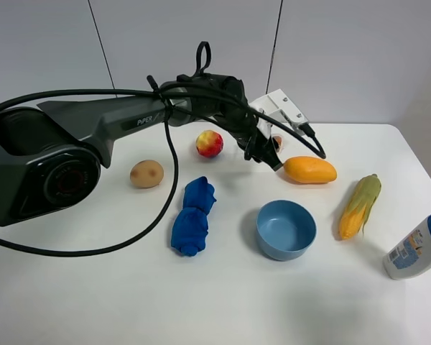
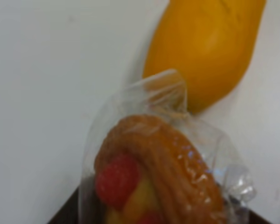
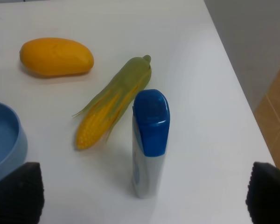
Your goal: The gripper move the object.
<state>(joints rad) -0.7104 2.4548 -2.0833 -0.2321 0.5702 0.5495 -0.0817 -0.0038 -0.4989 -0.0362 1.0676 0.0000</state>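
Observation:
The pastry is round and tan with red spots, sealed in a clear wrapper. It fills the left wrist view between the dark jaws at the picture's lower edge. In the high view only a small part of it shows, behind the left gripper at the back middle of the table, just left of the mango. The left gripper is shut on the pastry. The right gripper is open and empty, with its black fingertips wide apart above the bottle. It is out of the high view.
A red-yellow apple, a potato, a blue cloth and a blue bowl lie on the white table. Corn and a white bottle with a blue cap lie near the right edge.

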